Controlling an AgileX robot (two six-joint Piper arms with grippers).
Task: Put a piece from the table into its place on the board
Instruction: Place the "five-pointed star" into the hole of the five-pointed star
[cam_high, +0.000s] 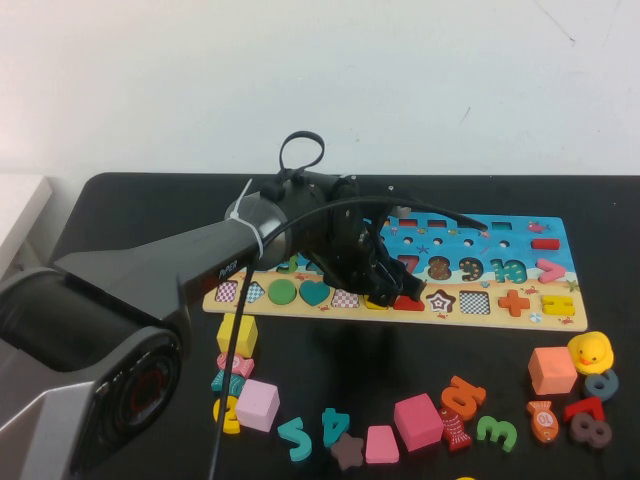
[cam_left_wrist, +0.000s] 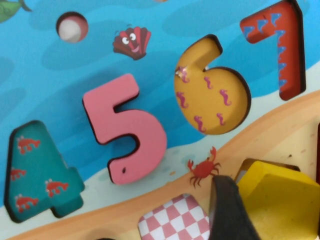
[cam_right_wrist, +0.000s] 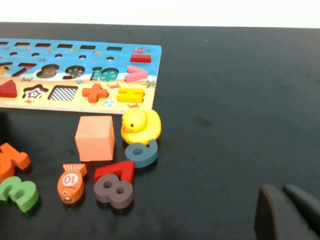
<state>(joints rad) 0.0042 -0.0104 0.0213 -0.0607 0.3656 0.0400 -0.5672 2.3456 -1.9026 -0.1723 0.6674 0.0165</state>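
Note:
My left gripper (cam_high: 386, 288) is low over the lower band of the board (cam_high: 520, 238), between the checkered slot and the red triangle. It is shut on the piece (cam_left_wrist: 280, 197), a flat yellow pentagon that sits tilted over its slot, below the yellow 6. One dark finger (cam_left_wrist: 227, 210) presses its edge; the other finger is out of view. In the high view the piece is only a yellow sliver (cam_high: 374, 303) under the gripper. My right gripper (cam_right_wrist: 287, 215) is shut and empty above the bare table (cam_right_wrist: 240, 100), away from the board (cam_right_wrist: 75, 52).
Loose pieces lie in front of the board: yellow cube (cam_high: 237, 334), pink blocks (cam_high: 257, 405) (cam_high: 418, 420), orange cube (cam_high: 552, 370), yellow duck (cam_high: 590, 351), several numbers and a fish (cam_high: 543, 420). The board's slot for 5 (cam_left_wrist: 125, 132) is filled.

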